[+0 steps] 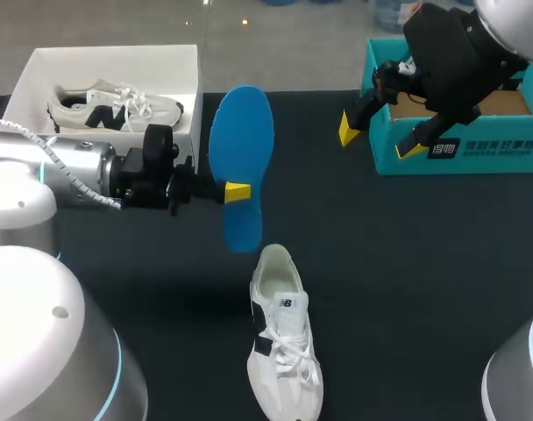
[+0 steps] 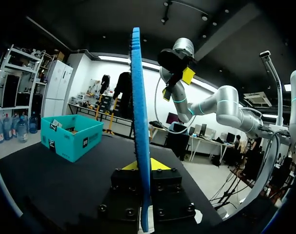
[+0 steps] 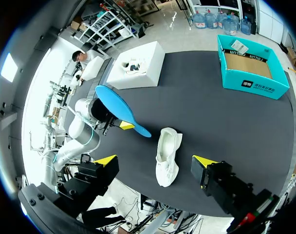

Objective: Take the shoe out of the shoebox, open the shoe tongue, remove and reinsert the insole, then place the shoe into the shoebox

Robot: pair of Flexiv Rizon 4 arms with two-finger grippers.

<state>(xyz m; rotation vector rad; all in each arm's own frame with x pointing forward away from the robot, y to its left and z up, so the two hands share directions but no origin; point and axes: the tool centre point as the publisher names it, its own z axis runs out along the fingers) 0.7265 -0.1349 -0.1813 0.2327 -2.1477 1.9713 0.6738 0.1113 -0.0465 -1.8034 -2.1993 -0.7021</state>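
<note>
insole point(image 1: 240, 167), blue, clamped on edge between left gripper point(image 1: 236, 191) jaws, upper centre of frame. white shoe point(image 1: 284, 342) lies on table point(image 1: 407, 263), lower centre. right gripper point(image 1: 379, 139) jaws apart, upper right, by teal shoebox point(image 1: 459, 151).

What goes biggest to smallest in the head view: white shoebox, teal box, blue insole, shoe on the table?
Teal box and white shoebox: look alike, can't rank.
Then white shoe and blue insole: nearly alike, and the insole is held nearer the camera.

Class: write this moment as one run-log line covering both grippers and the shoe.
left gripper: shut on blue insole | right gripper: open, empty | white shoe: on table, outside teal shoebox
</note>
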